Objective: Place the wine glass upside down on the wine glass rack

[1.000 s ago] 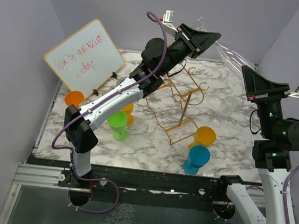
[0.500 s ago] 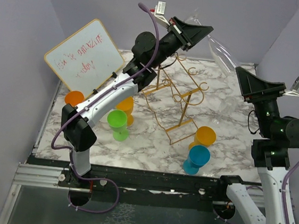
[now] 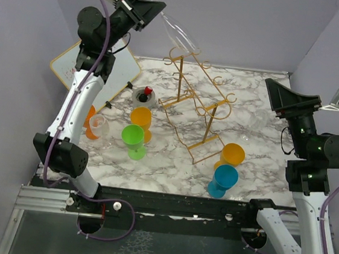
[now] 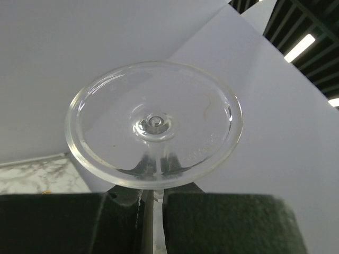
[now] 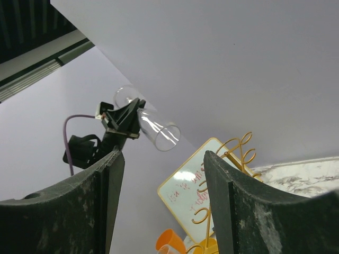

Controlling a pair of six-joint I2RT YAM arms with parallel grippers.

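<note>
Bright, even lighting, soft shadows on the white grey-veined marble tabletop (image 3: 165,163); a long ceiling strip light (image 4: 299,47) glares; wrist-view foregrounds slightly soft.

Right gripper (image 5: 161,159): fingers spread wide, nothing between. Beyond, left gripper (image 5: 123,119) raised, clamping clear wine glass (image 5: 156,133), bowl angled down-right. Below: wine glass rack (image 5: 237,144) scrolls, whiteboard (image 5: 185,196), orange cup (image 5: 172,241).

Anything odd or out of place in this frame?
Nothing looks spilled or broken. The one oddity: the left gripper holds the wine glass by its stem high in the air, tilted sideways, clear of the wine glass rack.
</note>
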